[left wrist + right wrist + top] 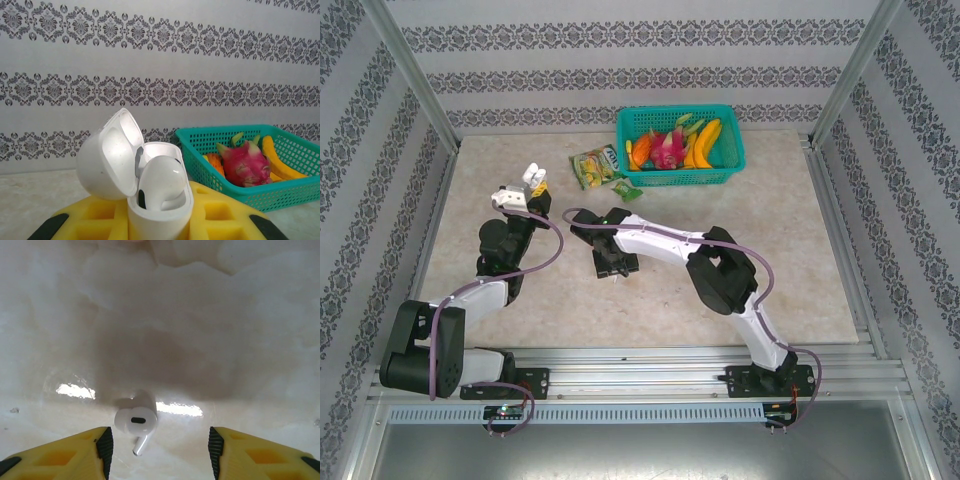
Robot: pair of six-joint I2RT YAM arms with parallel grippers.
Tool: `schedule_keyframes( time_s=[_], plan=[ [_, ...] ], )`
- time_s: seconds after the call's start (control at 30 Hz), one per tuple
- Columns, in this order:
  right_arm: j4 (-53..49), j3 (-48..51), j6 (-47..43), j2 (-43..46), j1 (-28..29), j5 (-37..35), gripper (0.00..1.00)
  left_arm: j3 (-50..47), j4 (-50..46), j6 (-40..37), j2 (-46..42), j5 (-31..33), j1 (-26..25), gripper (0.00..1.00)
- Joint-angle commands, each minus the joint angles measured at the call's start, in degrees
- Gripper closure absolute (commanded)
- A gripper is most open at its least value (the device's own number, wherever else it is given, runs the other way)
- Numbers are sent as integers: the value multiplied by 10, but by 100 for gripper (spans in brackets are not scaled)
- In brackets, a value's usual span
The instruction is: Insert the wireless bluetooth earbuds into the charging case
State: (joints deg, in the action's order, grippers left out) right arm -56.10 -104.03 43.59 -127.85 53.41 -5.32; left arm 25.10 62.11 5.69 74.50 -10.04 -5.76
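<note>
Jaws of right gripper (159, 450) part-open, astride white earbud (135, 422), clear of both sides, gripping nothing. Earbud lies flat on table (225, 315), roughly mid-table, nearer near edge; glossy, dark oval vent up, short stem toward camera. Left gripper (159, 227) clamped on white charging case (150, 180), flipped open, held above table. Step, likely: picking earbud. Next: close squarely; tiny slick body may squirt out.

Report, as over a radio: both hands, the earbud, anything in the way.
Left hand shut on open charging case. Right hand open, straddling white earbud on table. Nothing between pads and earbud.
</note>
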Motion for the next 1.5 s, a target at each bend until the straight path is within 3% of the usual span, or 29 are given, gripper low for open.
schedule_keyframes(
  time_s=[0.0,0.97,1.47],
  plan=[
    [-24,-27,8,-19,9,-20,44,-2,36,15,-16,-4,11,100],
    [-42,-59,19,-64,18,-35,52,-3,39,24,-12,-9,12,100],
    [-35,-46,29,-59,19,-29,61,-3,38,26,-13,-9,12,100]
  ],
)
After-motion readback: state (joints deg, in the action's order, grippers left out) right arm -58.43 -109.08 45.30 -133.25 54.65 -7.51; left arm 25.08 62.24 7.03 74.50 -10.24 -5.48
